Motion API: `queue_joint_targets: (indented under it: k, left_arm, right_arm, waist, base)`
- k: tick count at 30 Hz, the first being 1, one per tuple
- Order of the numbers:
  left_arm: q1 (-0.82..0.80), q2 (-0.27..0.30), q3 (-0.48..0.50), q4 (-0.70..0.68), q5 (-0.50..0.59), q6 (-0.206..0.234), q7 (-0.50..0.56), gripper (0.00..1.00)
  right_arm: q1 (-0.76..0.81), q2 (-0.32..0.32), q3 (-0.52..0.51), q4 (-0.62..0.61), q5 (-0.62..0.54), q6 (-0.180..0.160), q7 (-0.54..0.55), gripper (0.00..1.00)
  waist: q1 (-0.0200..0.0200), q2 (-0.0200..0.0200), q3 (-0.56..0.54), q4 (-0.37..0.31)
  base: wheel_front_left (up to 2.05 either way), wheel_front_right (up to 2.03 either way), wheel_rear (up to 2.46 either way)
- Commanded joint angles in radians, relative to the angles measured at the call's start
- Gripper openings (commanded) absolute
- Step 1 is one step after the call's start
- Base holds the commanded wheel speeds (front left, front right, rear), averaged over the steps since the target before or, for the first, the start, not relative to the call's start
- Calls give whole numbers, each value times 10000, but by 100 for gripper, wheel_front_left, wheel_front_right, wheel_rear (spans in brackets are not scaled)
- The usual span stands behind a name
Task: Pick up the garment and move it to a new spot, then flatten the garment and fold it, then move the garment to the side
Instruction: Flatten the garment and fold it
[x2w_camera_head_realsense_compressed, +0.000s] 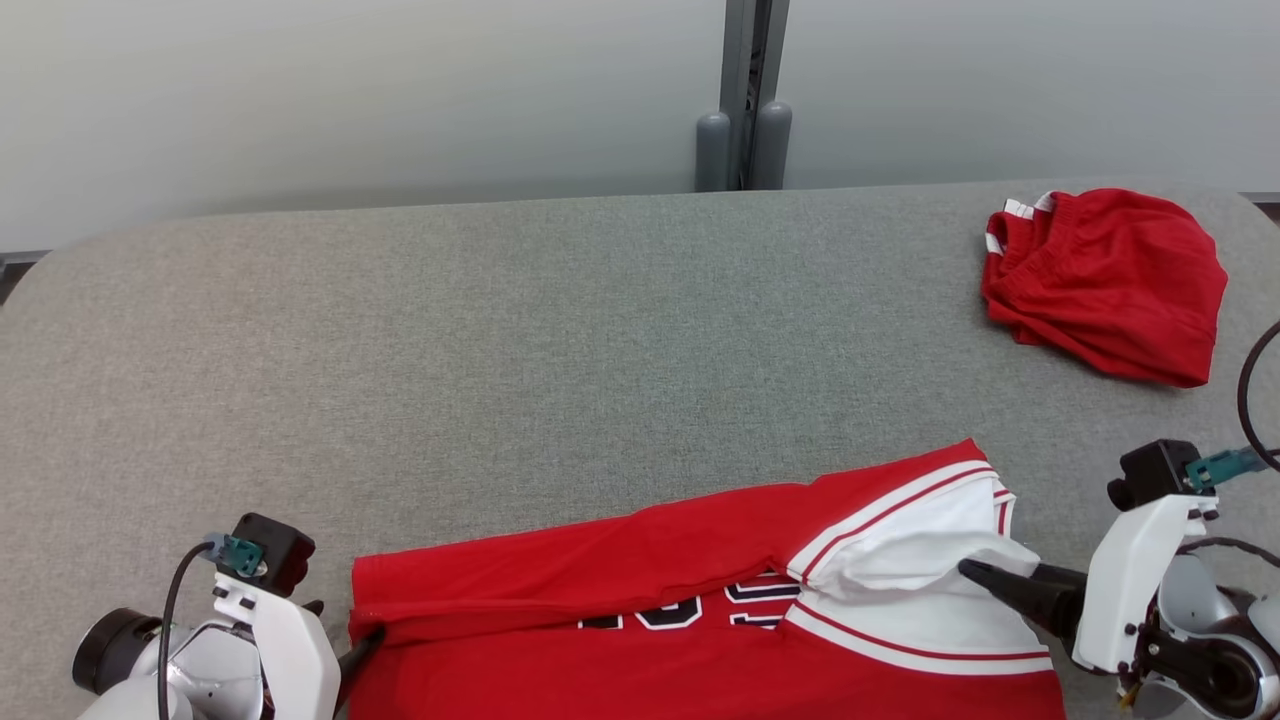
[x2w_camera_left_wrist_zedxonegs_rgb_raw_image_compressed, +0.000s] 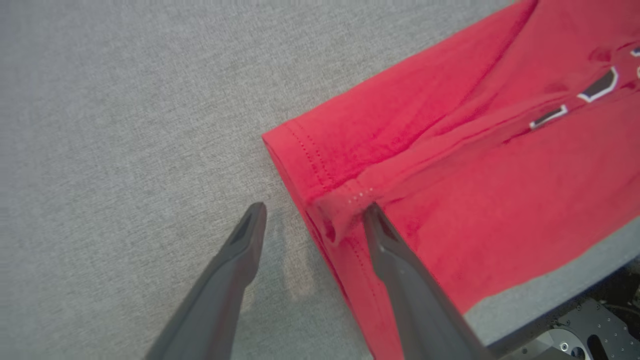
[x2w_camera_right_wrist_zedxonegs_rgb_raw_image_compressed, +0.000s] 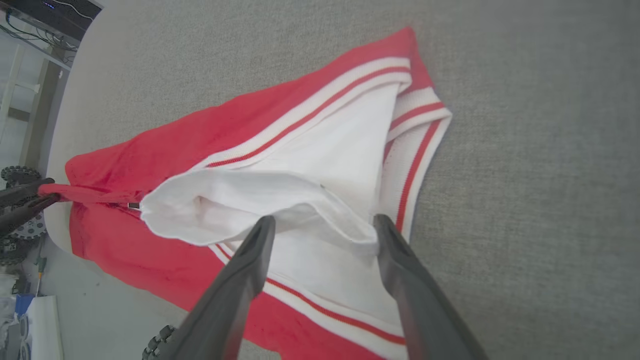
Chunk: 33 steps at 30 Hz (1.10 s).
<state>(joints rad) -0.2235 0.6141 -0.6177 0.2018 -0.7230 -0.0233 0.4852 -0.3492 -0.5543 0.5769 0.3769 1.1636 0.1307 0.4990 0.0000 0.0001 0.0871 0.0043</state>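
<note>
The garment (x2w_camera_head_realsense_compressed: 700, 640) lies at the near edge of the table (x2w_camera_head_realsense_compressed: 600, 330). Left fingers (x2w_camera_left_wrist_zedxonegs_rgb_raw_image_compressed: 240, 250) stand apart at its hem, right fingers (x2w_camera_right_wrist_zedxonegs_rgb_raw_image_compressed: 400, 260) apart over its white fold.

Grey fabric table (x2w_camera_head_realsense_compressed: 600, 300) bears a red jersey (x2w_camera_head_realsense_compressed: 700, 640) at its near edge — red shorts (x2w_camera_head_realsense_compressed: 1110, 285) far right.
</note>
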Motion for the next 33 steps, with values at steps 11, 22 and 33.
queue_joint_targets:
  k: [11, 22, 33]
  left_arm:
    - [766, 321, 283, -775, -222, 627, -135, 100]
    - [1531, 662, 980, -2465, -188, 1682, -788, 100]
    - [1966, 145, 1540, -3023, -151, 2509, -2114, 100]
  right_arm:
    - [1899, -306, -1303, -1059, 452, 5, 222, 100]
    - [3278, 47, -3280, -2704, 21, 6, -1247, 100]
    - [3303, 1498, -4878, -2535, -1836, 6, -2411, 100]
  waist:
    - [0, -1, -410, 94]
    - [0, -1, -532, 65]
    - [0, -1, -478, 102]
  base:
    - [0, 0, 0]
    - [0, 0, 0]
    - [0, 0, 0]
